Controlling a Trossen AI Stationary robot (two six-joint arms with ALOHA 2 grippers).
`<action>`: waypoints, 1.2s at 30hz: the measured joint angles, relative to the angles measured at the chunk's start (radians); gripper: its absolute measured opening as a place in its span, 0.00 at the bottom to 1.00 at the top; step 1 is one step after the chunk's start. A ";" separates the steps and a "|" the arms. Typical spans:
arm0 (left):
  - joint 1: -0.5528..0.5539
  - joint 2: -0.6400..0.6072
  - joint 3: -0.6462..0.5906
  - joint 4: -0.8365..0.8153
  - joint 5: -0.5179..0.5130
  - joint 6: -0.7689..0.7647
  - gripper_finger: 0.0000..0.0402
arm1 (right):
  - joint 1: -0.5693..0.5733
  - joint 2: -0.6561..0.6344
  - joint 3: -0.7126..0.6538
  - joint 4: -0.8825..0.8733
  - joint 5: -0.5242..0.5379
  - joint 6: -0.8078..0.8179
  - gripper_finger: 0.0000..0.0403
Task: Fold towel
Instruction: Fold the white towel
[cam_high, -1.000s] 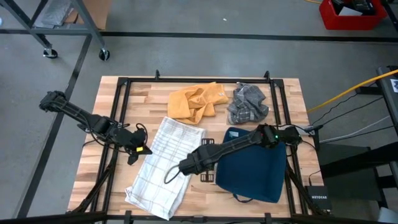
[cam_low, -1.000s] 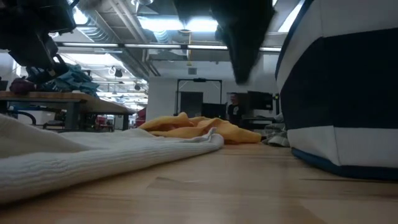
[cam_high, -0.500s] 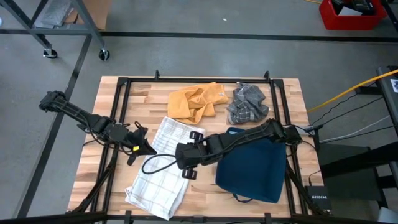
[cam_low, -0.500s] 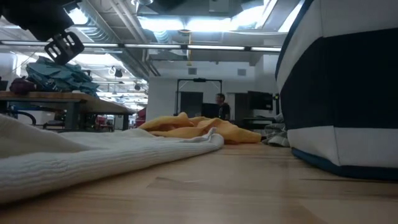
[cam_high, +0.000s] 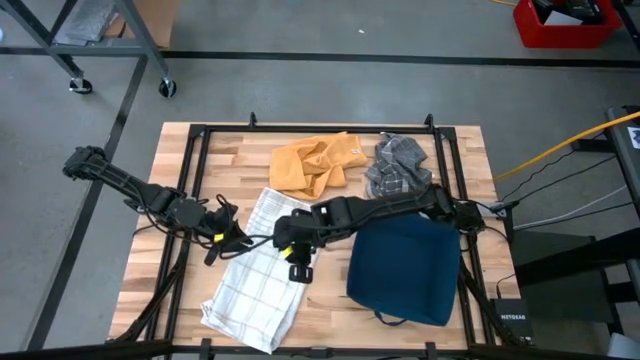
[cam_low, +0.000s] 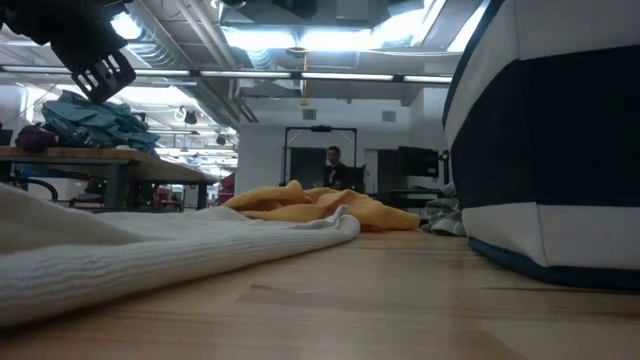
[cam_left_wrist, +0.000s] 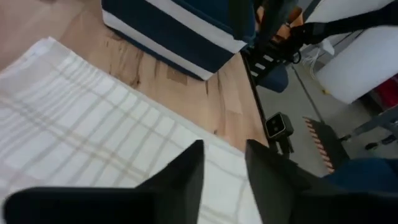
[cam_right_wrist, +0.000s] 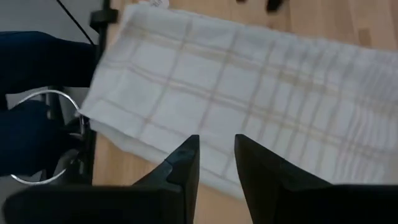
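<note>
In the high view the left arm runs from the left edge of the frame toward the centre, well above the wooden table (cam_high: 190, 165), and its left gripper (cam_high: 228, 238) sits at the left edge of the white checked towel (cam_high: 262, 272). In the left wrist view its two dark fingers (cam_left_wrist: 186, 180) stand slightly apart with a narrow gap between them, holding nothing, the towel (cam_left_wrist: 81, 137) lying flat just beyond them. The right arm stretches from the right side of the frame across the middle, passing above the dark blue fabric bin, and its right gripper (cam_high: 293, 248) hangs over the middle of the checked towel. In the right wrist view its fingers (cam_right_wrist: 183, 171) are also parted by a small gap and grip nothing, with the checked cloth (cam_right_wrist: 249, 81) spread beneath. The checked towel lies in the lower centre-left of the high view, running diagonally. An orange cloth (cam_high: 315, 163) and a grey cloth (cam_high: 398, 166) rest near the table's upper edge.
</note>
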 joint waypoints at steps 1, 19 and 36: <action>0.000 0.000 0.000 -0.002 0.000 0.028 0.31 | -0.003 0.000 0.000 0.007 -0.003 -0.005 0.29; -0.163 0.002 0.000 -0.319 0.352 0.234 0.33 | 0.206 0.000 0.000 0.007 0.047 0.015 0.48; -0.365 0.102 -0.005 -0.417 0.316 -0.296 0.33 | 0.252 0.243 -0.008 0.171 0.041 0.011 0.48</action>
